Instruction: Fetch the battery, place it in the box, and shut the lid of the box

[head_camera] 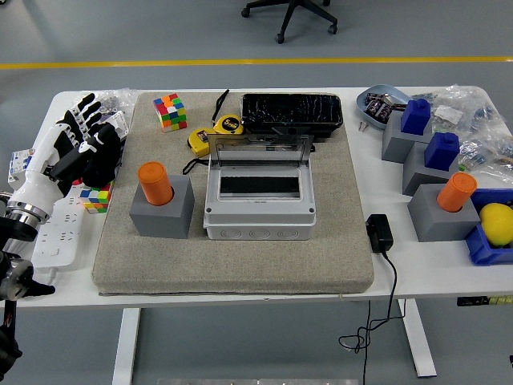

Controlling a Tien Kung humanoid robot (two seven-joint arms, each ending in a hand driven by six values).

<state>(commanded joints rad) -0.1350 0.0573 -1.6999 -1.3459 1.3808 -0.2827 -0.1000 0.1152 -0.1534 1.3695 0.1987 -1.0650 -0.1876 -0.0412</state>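
Nothing is done yet: the orange battery (pixel 155 183) stands in its grey block, the box (pixel 259 192) lid is open, and the left hand (pixel 80 140) hovers spread and empty.

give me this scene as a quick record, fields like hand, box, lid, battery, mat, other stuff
left hand: fingers spread, holding nothing, over the table's left edge
right hand: not in view
box: grey, centre of the mat
lid: clear, raised open
battery: orange cylinder upright in a grey block, left of the box
mat: beige, under the box and block
other: cube, tape measure, black tray
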